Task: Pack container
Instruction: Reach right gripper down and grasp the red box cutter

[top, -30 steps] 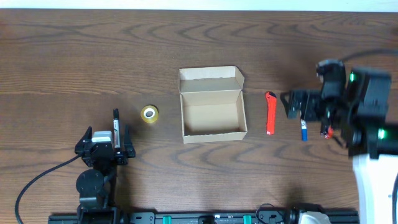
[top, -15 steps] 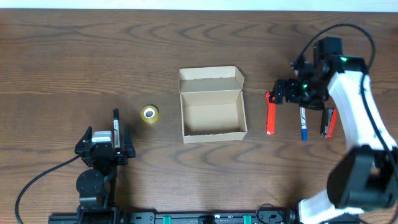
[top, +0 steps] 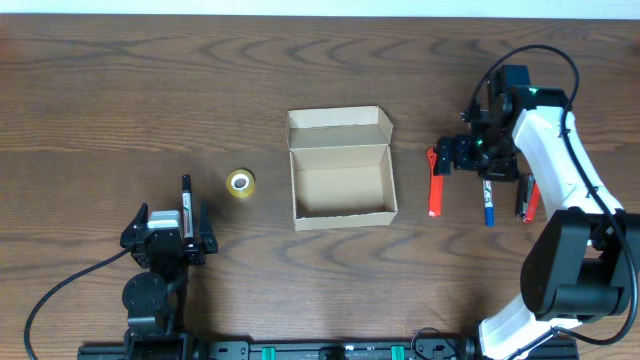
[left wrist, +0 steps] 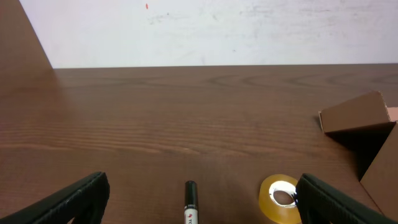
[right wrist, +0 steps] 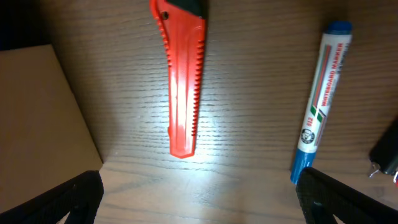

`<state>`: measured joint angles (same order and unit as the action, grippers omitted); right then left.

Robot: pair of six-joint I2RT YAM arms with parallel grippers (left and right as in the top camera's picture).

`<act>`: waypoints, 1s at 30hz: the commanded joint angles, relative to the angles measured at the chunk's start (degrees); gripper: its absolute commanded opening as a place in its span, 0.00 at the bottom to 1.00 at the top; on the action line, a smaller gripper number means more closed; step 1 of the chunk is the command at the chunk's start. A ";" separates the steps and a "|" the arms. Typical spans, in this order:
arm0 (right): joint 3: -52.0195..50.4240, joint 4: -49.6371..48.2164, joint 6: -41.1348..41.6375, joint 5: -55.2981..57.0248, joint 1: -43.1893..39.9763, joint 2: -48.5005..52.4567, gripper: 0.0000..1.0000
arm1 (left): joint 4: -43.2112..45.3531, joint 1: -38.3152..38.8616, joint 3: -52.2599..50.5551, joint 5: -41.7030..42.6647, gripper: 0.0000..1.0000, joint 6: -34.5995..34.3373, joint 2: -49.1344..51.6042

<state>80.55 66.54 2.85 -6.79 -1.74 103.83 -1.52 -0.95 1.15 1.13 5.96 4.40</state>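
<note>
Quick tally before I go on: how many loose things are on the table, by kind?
Cardboard box: 1
Yellow tape roll: 1
Markers: 2, the blue marker and the black marker
Red utility knife: 1
Red-and-black item, kind unclear: 1
Total: 6

Small rect. tan cardboard container (top: 340, 190), plain sides. Sits upright approx. mid-scene in overhead view, edges square to frame. Lid open: hinged flap swung back toward far side, small tabs at both ends. Bare cardboard floor visible inside. Flap also shows at right edge of left wrist view; one wall at left edge of right wrist view.
</note>
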 commanded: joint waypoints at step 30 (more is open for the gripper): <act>0.22 -9.38 6.08 3.21 4.28 14.49 0.98 | -2.84 0.24 -0.87 -0.02 0.95 -0.48 -0.02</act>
<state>80.55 57.45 6.59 -5.39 2.55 117.80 -1.52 -0.95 1.15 1.15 5.96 4.40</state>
